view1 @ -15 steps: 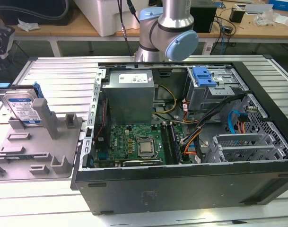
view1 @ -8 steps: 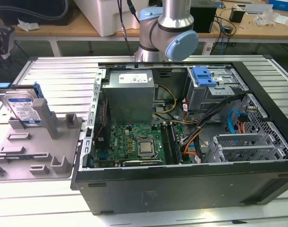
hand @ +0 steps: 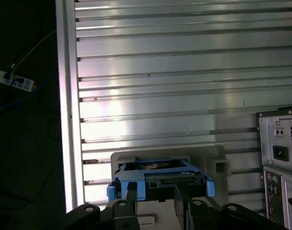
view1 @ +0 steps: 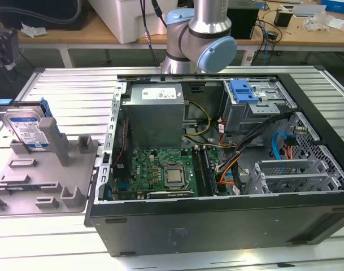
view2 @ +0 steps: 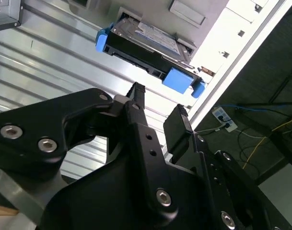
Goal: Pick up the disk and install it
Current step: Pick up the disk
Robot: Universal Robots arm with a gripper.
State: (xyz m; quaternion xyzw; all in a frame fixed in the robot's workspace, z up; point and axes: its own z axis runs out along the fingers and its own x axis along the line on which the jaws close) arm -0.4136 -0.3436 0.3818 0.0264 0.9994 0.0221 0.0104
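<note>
Seemingly parted hand [hand: 155, 192] before half-hidden disk [hand: 155, 168].

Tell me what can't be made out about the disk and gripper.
Lower edge of the disk: exterior view, sunk in the grey holder.
Near side of the disk: first wrist view, covered by the gripper.
Upper part of the arm: cut off by the exterior view's top edge.
The gripper's body: second wrist view, cut off by the frame edge.

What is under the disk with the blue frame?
A grey stand holds the disk upright on the slatted metal table. The disk's bottom edge is hidden by the stand.
</note>
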